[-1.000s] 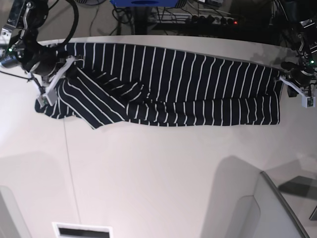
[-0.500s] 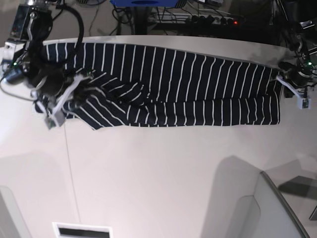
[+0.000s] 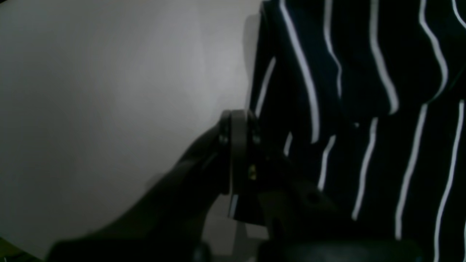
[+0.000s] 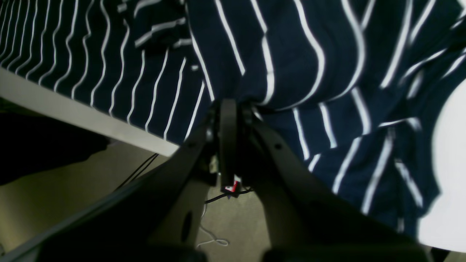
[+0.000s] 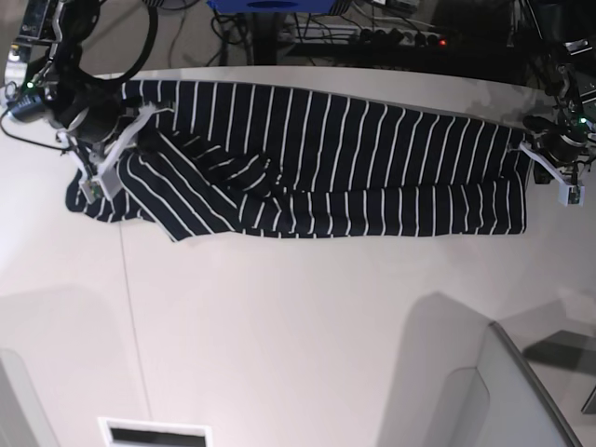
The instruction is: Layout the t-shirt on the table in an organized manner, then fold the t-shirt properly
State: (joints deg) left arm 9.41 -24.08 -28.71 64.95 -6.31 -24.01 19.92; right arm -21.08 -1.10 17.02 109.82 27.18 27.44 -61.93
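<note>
1. Left wrist view: the left gripper (image 3: 238,145) shows dark, blurred jaws drawn together at the edge of the t-shirt (image 3: 364,109). Whether they pinch cloth I cannot tell. The soft navy fabric with thin white stripes fills the right side. Smooth white tabletop (image 3: 109,91) fills the left.

2. Right wrist view: the right gripper (image 4: 229,109) has its jaws closed on a bunched fold of the striped t-shirt (image 4: 291,54). The tabletop (image 4: 83,116) shows its pale edge on the left, with beige floor and thin cables below. A small red tag sits under the jaws, unreadable.

3. Base view: the t-shirt (image 5: 354,158) lies stretched along the far side of the glossy white tabletop (image 5: 298,317), its left part rumpled. The right gripper (image 5: 98,172) is at the shirt's left end, the left gripper (image 5: 549,168) at its right end. Beyond the far edge are dark cables and a blue object (image 5: 270,5).
</note>
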